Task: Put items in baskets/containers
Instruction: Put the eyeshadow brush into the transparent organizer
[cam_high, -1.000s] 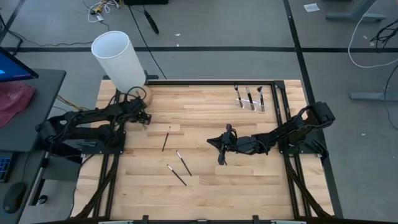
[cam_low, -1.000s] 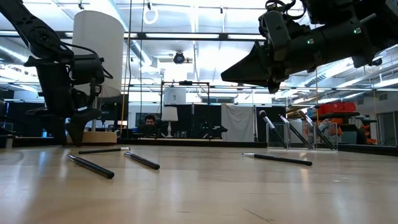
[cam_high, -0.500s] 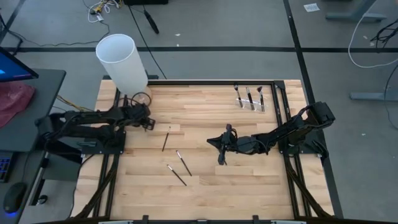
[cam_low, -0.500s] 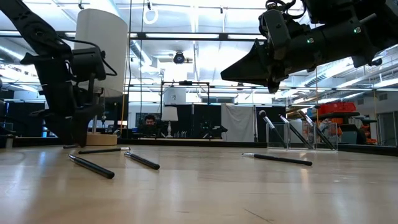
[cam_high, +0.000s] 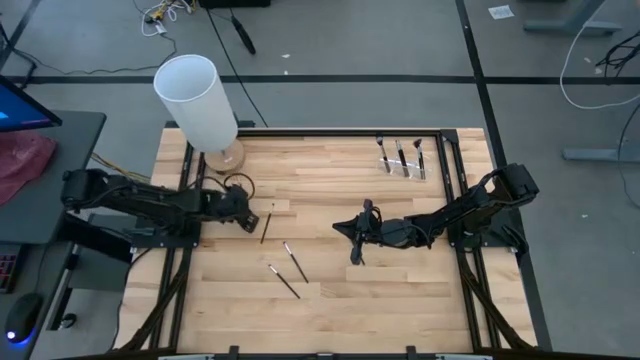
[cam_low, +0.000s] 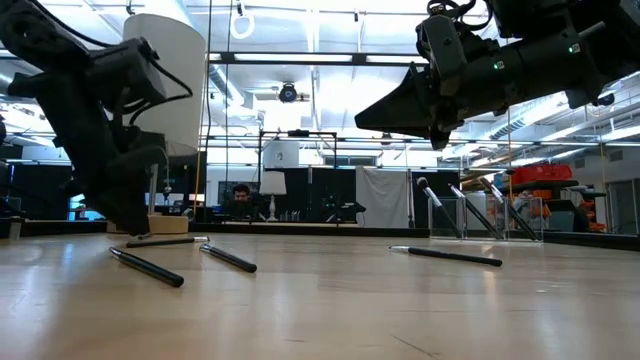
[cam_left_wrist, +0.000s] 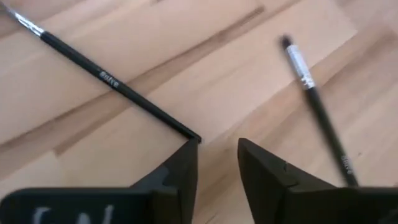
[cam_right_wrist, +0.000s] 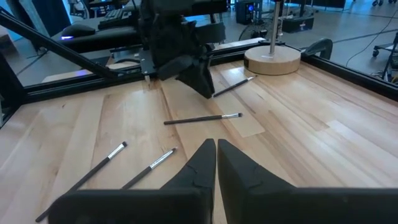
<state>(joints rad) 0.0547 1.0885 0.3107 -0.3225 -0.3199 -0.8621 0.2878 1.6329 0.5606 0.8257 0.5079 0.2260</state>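
Pale butcher-block table (cam_high: 400, 300) with visible plank seams, framed in black rails, and a grey floor all around it. Up at about 11 o'clock sits a tall white cylinder (cam_high: 196, 100) on a round wooden base (cam_high: 226, 156), smooth and matte.

Four thin brushes lie loose on the wood: one (cam_high: 267, 222) just left of centre, two more (cam_high: 295, 262) (cam_high: 283, 281) down toward 7 o'clock, and one (cam_high: 360, 228) hidden mostly under the right arm. All skinny dark handles with little metal ferrules. The clear plastic holder (cam_high: 402, 166) is at roughly 1 o'clock, with three brushes (cam_high: 400, 154) standing in it, tilted.

The left gripper (cam_high: 246, 217) reaches in low from 9 o'clock, tips angled down almost touching the table, jaws slightly apart right at the end of a brush handle (cam_left_wrist: 115, 87). The right gripper (cam_high: 345, 228) stretches out flat from 3 o'clock toward centre, hovering above the table with its jaws together.
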